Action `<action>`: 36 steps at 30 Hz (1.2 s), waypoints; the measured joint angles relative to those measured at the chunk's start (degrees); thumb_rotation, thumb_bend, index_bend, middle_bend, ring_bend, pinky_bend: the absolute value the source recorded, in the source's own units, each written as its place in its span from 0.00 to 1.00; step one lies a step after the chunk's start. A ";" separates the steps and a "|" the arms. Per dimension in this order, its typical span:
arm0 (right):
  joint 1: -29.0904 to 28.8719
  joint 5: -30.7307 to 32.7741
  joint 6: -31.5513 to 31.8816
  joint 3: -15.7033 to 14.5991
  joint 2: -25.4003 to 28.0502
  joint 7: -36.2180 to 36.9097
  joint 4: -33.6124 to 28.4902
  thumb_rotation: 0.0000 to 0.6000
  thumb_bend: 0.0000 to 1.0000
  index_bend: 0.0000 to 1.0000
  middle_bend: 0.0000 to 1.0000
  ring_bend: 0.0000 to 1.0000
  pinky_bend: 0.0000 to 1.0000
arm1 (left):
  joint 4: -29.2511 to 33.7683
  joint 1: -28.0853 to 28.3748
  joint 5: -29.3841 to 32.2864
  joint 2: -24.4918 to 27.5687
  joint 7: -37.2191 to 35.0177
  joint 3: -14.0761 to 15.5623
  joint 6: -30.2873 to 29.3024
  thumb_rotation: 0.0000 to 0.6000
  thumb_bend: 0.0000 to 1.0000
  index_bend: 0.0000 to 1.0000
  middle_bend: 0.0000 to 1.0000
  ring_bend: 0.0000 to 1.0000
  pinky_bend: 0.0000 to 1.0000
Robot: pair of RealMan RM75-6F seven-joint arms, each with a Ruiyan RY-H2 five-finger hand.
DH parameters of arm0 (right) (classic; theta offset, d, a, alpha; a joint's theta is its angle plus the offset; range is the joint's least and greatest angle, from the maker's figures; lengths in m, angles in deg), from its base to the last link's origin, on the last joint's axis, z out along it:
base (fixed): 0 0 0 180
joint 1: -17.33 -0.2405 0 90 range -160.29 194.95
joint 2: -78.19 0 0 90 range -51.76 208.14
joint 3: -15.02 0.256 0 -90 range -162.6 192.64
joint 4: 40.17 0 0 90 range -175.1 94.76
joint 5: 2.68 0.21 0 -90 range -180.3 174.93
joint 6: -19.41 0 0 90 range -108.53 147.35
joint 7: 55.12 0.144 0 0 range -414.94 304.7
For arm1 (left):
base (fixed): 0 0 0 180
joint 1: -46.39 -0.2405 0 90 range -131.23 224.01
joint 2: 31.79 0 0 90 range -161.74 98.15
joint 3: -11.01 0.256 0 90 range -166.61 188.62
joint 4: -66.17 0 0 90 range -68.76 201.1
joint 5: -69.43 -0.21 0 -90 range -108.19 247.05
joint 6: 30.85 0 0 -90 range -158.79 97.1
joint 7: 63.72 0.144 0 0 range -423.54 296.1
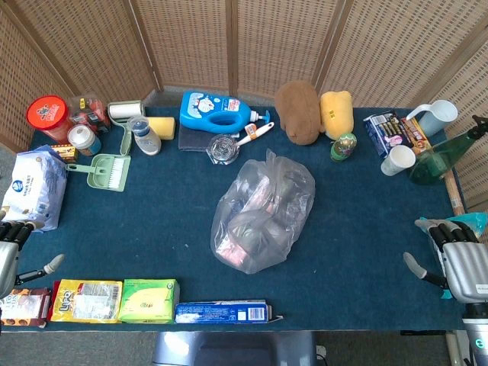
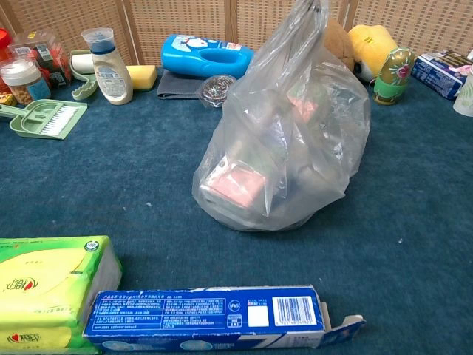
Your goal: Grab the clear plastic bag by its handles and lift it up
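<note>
Head view showed the clear plastic bag (image 1: 263, 217) sitting near the middle of the blue tabletop (image 1: 152, 221), bulging with packaged items, its gathered top pointing toward the far side. No hand touched it. The left hand (image 1: 14, 244) hovered at the left edge of the tabletop, just beside a white pouch (image 1: 32, 187); its fingers (image 1: 52, 264) were apart and held nothing. The right hand (image 1: 457, 259) hovered above the right edge, well apart from the bag, its fingers likewise spread and empty.

Chest view brought the bag (image 2: 284, 140) close, standing upright with its twisted top rising to the upper edge of the frame; pink and white packets showed through the plastic. A blue carton (image 2: 214, 318) lay along the near edge in front of it, beside a green tissue pack (image 2: 52, 288). Behind the bag stood a blue detergent bottle (image 2: 207, 55), a white squeeze bottle (image 2: 111, 66) and a green dustpan with brush (image 2: 48, 118) to the left. Neither hand appeared in this view.
</note>
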 measured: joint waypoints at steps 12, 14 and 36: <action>-0.64 -0.09 -0.94 0.14 -0.50 2.44 0.43 0.00 0.35 0.25 0.29 0.27 0.21 | -0.14 0.65 0.32 -0.23 0.70 -0.15 1.01 0.00 0.16 0.32 0.36 0.31 0.13; -0.74 -0.21 -1.04 0.18 -0.45 3.54 0.37 0.00 0.33 0.25 0.30 0.28 0.23 | 0.04 0.57 0.22 -0.02 0.68 -0.22 0.71 0.00 0.16 0.32 0.36 0.31 0.13; -14.51 1.77 -20.43 4.22 0.93 26.20 -3.26 0.00 0.18 0.26 0.31 0.27 0.22 | 1.11 1.60 -0.52 1.80 0.62 -1.24 0.54 0.00 0.16 0.32 0.36 0.31 0.13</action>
